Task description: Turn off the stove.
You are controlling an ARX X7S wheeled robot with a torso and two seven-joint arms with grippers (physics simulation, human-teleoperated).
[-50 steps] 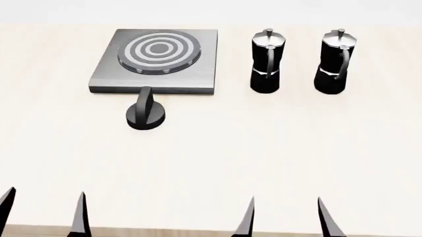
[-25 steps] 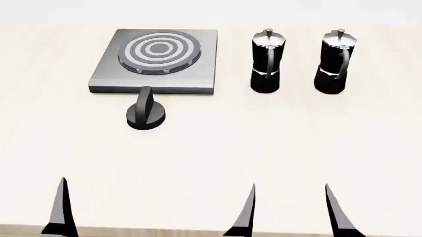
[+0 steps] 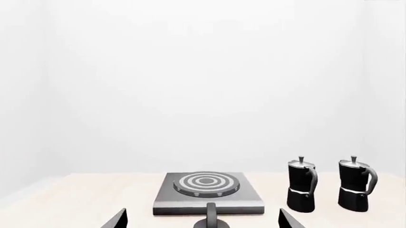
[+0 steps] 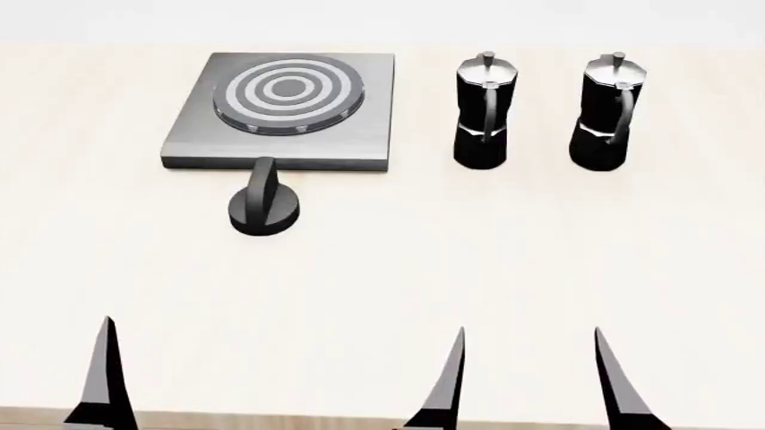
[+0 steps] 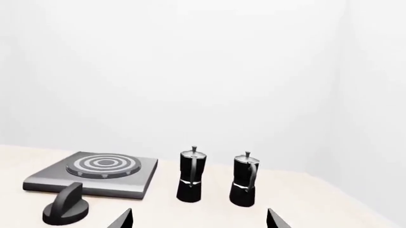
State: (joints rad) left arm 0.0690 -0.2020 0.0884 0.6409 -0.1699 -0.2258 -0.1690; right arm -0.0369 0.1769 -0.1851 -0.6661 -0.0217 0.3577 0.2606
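The stove [image 4: 287, 112] is a grey square plate with a ringed burner at the table's far left. Its black ridged knob [image 4: 264, 208] stands just in front of it, handle pointing at the plate. Plate [image 3: 207, 203] and knob [image 3: 211, 219] also show in the left wrist view, straight ahead between the open fingers. My left gripper [image 3: 202, 211] is open and empty; the head view shows only one of its fingers [image 4: 106, 381], near the front edge. My right gripper [image 4: 528, 345] is open and empty, short of the pots. In the right wrist view [image 5: 198, 213] the knob [image 5: 66, 207] lies off to one side.
Two black-and-silver moka pots [image 4: 485, 112] [image 4: 610, 112] stand upright to the right of the stove plate, also in the right wrist view [image 5: 190, 183] [image 5: 244, 186]. The light wooden table [image 4: 478, 269] has its front edge just behind my fingers. White walls surround it.
Both grippers have reached a little further over the table. The left gripper's fingers shifted left, so only one of them now shows in the head view. Stove, knob and pots have not moved.
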